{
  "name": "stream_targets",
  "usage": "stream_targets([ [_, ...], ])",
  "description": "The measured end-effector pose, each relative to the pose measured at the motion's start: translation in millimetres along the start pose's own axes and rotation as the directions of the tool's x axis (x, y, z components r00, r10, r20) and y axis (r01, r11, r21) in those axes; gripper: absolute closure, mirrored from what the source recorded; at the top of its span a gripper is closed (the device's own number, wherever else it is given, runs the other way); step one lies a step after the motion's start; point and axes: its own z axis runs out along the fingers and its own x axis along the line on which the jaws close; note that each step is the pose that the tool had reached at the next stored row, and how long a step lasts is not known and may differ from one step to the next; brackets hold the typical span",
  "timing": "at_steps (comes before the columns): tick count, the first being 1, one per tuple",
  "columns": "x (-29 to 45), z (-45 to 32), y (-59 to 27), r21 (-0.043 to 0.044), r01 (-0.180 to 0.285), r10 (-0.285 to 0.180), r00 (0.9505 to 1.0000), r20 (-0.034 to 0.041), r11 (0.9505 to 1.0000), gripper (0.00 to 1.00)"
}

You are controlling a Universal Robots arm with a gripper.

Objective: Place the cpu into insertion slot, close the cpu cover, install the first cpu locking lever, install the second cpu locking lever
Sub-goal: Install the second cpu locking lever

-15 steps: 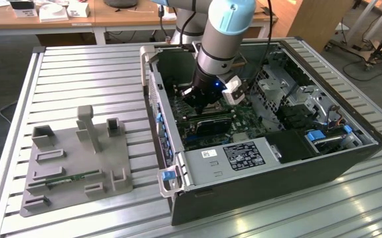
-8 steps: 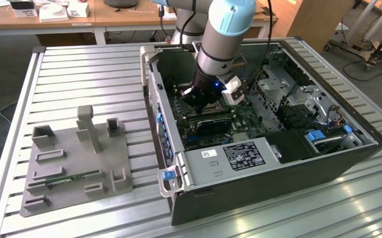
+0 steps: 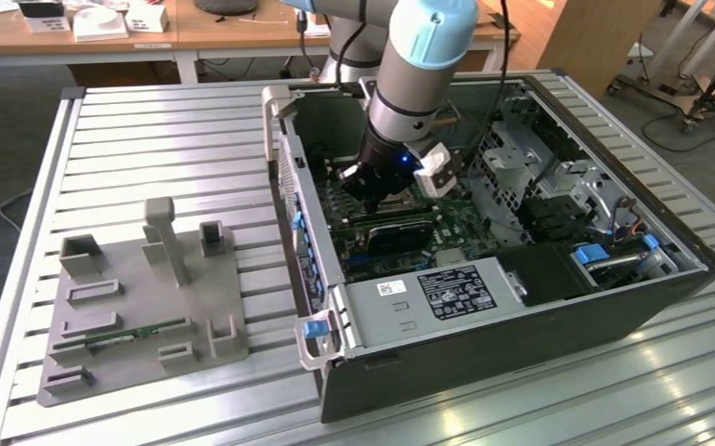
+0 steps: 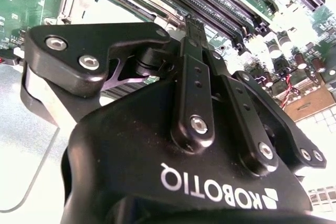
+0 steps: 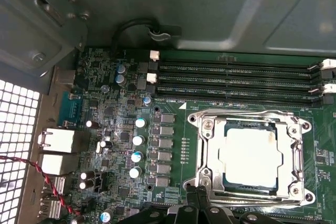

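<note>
Hovering pincer (image 5: 197, 195) pressed together at cpu cover (image 5: 252, 156) edge, cpu (image 5: 249, 153) seated.

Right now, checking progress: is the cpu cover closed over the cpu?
Yes, in the first wrist view the cpu cover lies flat, framing the cpu.

Robotics lab: slatted metal workbench (image 3: 147, 130), open computer case (image 3: 506, 307), wooden desks (image 3: 85, 37).
</note>
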Motion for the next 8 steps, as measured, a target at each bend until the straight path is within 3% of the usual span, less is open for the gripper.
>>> stream_targets([
  [8, 2.4, 1.0, -0.1, -0.0003, 0.0, 0.0, 1.0, 0.0, 1.0, 0.9],
])
